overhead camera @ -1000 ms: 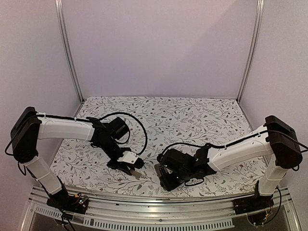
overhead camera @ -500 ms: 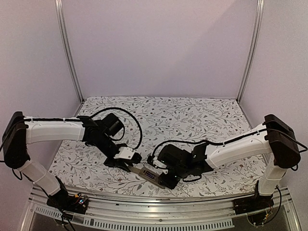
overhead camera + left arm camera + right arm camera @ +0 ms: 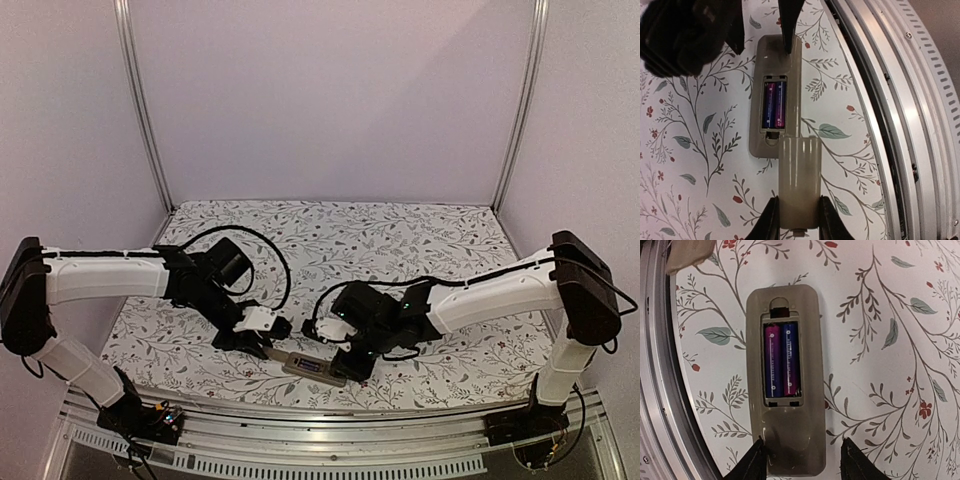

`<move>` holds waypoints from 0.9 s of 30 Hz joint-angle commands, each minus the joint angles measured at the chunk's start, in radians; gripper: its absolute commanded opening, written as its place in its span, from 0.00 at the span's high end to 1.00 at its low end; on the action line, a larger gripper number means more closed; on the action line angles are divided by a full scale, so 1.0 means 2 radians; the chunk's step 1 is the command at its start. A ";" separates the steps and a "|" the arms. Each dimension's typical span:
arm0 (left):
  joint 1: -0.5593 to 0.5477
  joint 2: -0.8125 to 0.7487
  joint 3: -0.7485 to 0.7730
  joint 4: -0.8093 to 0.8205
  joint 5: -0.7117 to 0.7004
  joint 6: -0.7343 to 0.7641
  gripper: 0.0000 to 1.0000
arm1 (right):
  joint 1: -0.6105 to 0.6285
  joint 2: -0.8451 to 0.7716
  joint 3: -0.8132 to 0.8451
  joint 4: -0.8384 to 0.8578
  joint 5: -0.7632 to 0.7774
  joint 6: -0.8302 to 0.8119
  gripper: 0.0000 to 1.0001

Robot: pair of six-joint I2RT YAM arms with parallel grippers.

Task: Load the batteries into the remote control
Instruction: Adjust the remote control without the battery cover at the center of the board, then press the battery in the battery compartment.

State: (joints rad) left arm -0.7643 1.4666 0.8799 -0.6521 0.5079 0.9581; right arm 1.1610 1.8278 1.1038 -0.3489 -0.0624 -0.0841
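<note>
**Both cells seated, cover held at the remote's end**

The remote control point(image 3: 790, 440) lies back-up on the floral tablecloth point(image 3: 880, 390), its long side running just beside the metal rail point(image 3: 900, 125) at the table's near edge. Its dark recess is uncovered, and the two batteries point(image 3: 782, 360) sit inside it side by side, lengthwise, filling the bay.

At the end of the remote nearest the recess notch, the left gripper point(image 3: 799, 205) is clamped on a tan battery cover point(image 3: 799, 170), one finger pressed to each long edge. The cover's leading end overlaps that end of the remote, shifted a little toward the remote's rail side; whether it rests on the remote or hangs just above it cannot be told.

At the remote's opposite end, the right gripper point(image 3: 802, 445) straddles the body with its jaws apart: one finger is at the remote's rail-side edge, and the other stands clear of the opposite edge, with tablecloth showing between
</note>
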 commanded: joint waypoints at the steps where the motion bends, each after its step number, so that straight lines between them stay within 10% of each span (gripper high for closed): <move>1: -0.009 0.016 0.016 0.020 -0.008 -0.002 0.82 | -0.024 -0.089 -0.035 0.017 0.037 0.069 0.44; 7: -0.055 0.046 0.033 0.075 -0.051 -0.061 0.82 | -0.115 -0.186 -0.108 0.079 -0.022 0.234 0.30; 27: -0.139 0.137 0.110 -0.011 -0.190 -0.154 0.86 | -0.174 -0.178 -0.147 0.084 -0.117 0.246 0.31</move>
State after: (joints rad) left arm -1.0382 1.7233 1.0794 -0.5934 0.1680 0.6720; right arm 0.8169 1.4742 0.8375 -0.1833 -0.2146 0.3660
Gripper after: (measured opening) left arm 0.214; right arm 0.691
